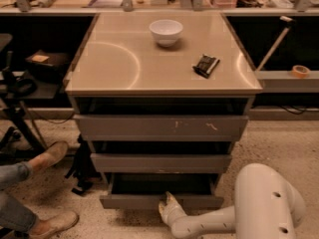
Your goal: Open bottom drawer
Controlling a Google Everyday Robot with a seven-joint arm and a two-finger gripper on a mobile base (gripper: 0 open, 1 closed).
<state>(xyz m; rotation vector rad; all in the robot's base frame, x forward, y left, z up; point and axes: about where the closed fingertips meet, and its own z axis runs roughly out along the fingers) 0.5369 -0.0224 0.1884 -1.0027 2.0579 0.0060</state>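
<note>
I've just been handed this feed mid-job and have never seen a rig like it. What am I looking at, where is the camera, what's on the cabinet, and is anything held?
There is one camera view, looking down at the front of a three-drawer cabinet; where it is mounted is not on record. The white shape at lower right is the robot's single arm. Its gripper is at the top edge of the bottom drawer, near the middle of its front. That drawer stands out slightly further than the two above. Whether the gripper holds it, I cannot tell. On the cabinet top lie a white bowl and a dark packet. A person's legs show at left.
</note>
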